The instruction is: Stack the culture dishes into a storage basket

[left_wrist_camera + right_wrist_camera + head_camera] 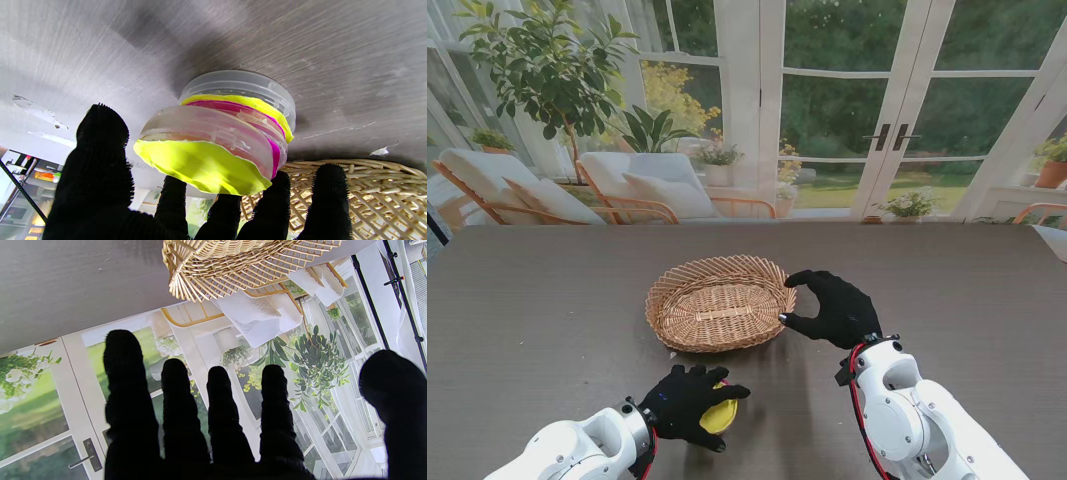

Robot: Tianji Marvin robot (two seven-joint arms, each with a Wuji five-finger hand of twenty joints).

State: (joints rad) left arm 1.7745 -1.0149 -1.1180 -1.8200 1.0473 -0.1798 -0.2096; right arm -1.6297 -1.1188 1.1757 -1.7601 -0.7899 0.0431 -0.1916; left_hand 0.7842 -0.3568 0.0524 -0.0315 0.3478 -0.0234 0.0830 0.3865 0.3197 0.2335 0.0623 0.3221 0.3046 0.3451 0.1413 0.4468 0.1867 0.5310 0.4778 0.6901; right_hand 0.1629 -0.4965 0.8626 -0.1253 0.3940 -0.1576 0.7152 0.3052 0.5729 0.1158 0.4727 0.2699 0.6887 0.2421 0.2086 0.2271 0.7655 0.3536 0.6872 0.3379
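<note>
Nearer to me than the wicker basket (pixel 720 302), the left hand (pixel 689 402) clasps the stacked culture dishes (pixel 217 133) on the table (pixel 537 300), while the right hand (pixel 835 308) hovers spread and unladen beside the basket's rim.

My left hand (pixel 689 402) sits over the stacked culture dishes (pixel 220 130), and between it and the wicker basket (pixel 720 300) farther from me I see only a strip of bare table (pixel 547 300), with the basket's raised rim as the one thing to clear. My right hand (pixel 835 308) hangs spread just beside that rim on the basket's right side, so an approach from that side is blocked. Out to the left of my left hand and to the right of my right hand the tabletop runs free.
</note>
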